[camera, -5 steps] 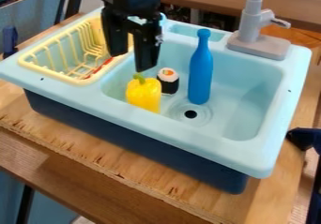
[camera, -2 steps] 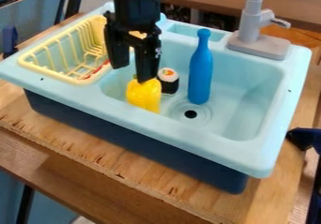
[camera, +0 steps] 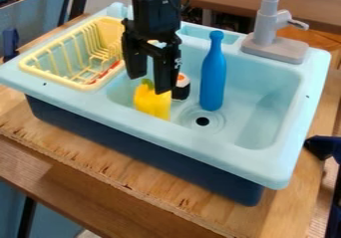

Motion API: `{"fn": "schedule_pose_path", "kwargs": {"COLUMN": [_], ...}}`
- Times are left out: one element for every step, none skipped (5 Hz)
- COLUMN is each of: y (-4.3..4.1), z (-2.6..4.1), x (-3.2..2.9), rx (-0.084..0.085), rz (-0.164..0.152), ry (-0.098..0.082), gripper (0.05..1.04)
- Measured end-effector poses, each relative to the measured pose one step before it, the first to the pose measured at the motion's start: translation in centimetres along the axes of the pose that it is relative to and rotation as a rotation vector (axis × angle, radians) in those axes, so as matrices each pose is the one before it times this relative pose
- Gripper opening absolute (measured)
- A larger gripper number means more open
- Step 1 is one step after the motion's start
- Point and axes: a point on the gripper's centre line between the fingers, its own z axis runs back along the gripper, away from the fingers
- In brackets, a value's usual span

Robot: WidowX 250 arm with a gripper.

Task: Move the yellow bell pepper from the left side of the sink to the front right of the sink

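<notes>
Across the near side I've got the wooden counter (camera: 106, 177), and on it the pale blue sink (camera: 200, 146) with its dark base; down in the basin stands the yellow pepper (camera: 152, 103), green stem up, left of the drain (camera: 202, 121); right over it I have the pincer (camera: 149, 85), spread, nothing between its fingers, one tip in front of the pepper's top; just behind and beside the pepper sits the sushi roll (camera: 180, 93), partly hidden by that finger, and next to it the blue bottle (camera: 212, 80), upright; off left, the yellow dish rack (camera: 83, 86); farthest back, the grey faucet (camera: 266, 30).
</notes>
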Motion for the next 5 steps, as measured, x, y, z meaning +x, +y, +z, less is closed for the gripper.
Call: {"fn": "schedule_pose_path", "kwargs": {"y": [0.025,-0.074,0.077,-0.057,-0.717], "z": [-0.054,-0.534,0.075,-0.034,0.004], "x": [-0.065,0.187,0.012,-0.142,0.101], "rx": [0.0064,0.0011,0.0047,-0.0064,-0.0081], "rz": [0.0103,-0.0084,0.0004,-0.0069,-0.039], "ry": [0.008,0.0177,0.0003,0.0072,0.0094], "gripper": [0.682,0.371,0.157,0.082,0.081]}}
